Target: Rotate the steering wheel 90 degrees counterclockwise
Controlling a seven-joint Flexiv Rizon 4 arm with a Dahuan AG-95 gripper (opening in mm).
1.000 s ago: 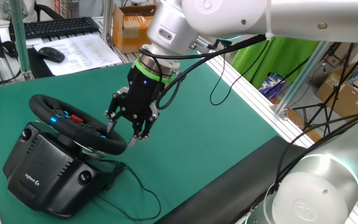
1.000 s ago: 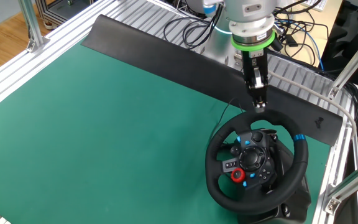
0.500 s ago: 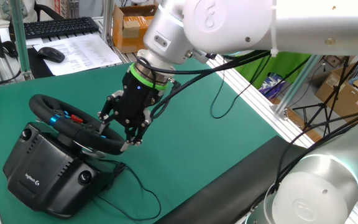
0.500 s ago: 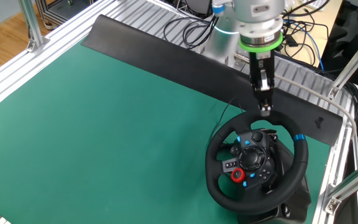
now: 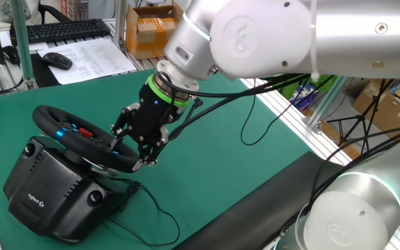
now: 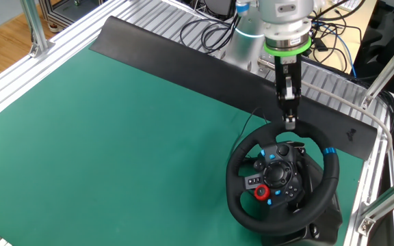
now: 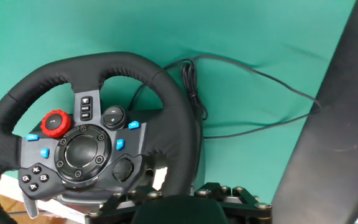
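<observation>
Reaching down at a steep slant from the big silver arm (image 5: 269,35), the gripper (image 5: 126,147) stood at the rim of the steering wheel (image 6: 279,176), on the side nearest the arm's base; its fingers (image 5: 144,154) were parted, one on either side of the rim — whether the pads actually touched the leather could not be told. The wheel sat tilted on its boxy black base (image 5: 51,191) near one corner of the green mat (image 6: 128,130); a blue stripe (image 6: 330,152) marked the rim to one side of the gripper; a red dial (image 7: 56,122) and small blue buttons (image 7: 120,144) showed on the hub in the hand view. A thin black cable (image 7: 253,74) trailed loosely over the mat beside the wheel; a keyboard (image 5: 64,29) and mouse (image 5: 56,60) lay well apart — on a desk behind the table.
</observation>
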